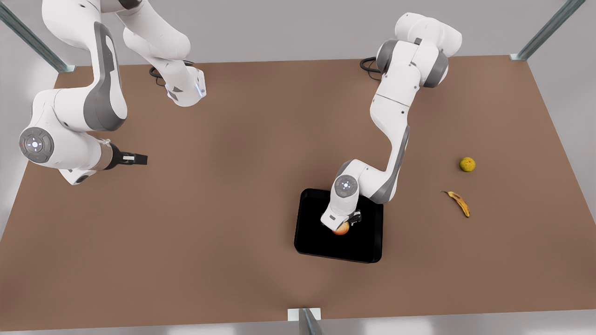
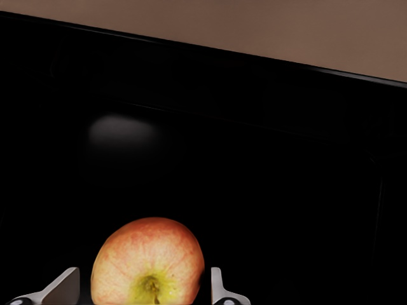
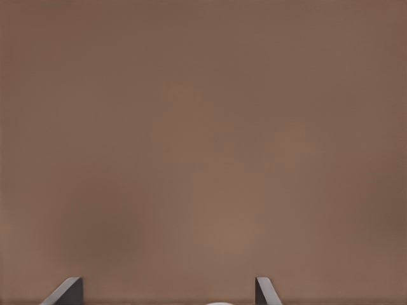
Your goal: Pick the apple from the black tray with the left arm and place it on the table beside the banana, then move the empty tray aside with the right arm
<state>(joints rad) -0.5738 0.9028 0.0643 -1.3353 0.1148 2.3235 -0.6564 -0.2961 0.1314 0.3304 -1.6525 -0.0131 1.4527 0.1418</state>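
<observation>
A red-yellow apple lies in the black tray near the table's front middle. My left gripper is down over it and open, one finger on each side of the apple, with a small gap on one side. A spotted banana lies on the table toward the front view's right of the tray. My right gripper waits open above bare table at the front view's left, with nothing between its fingers.
A small yellow-green round fruit sits just behind the banana. Brown table spreads between the tray and the right arm. A metal post stands at the front edge, and frame struts rise at the back corners.
</observation>
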